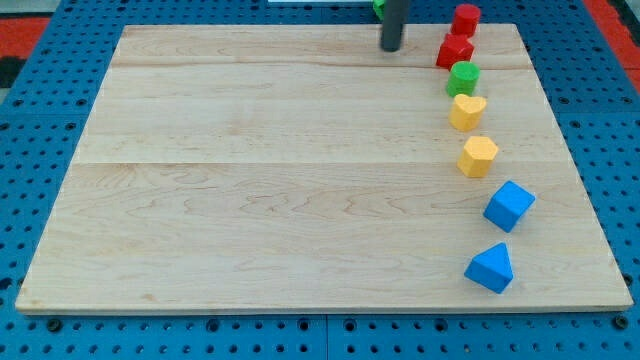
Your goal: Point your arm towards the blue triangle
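The blue triangle lies near the board's bottom right corner. My tip stands at the view's top, right of centre, far above and to the left of the triangle. A blue cube sits just above the triangle. Above that, a column of blocks runs up the right side: a yellow hexagon, a yellow heart, a green cylinder, a red star-like block and a red cylinder. The red blocks stand just right of my tip.
A green block is partly hidden behind the rod at the top edge. The wooden board rests on a blue perforated base.
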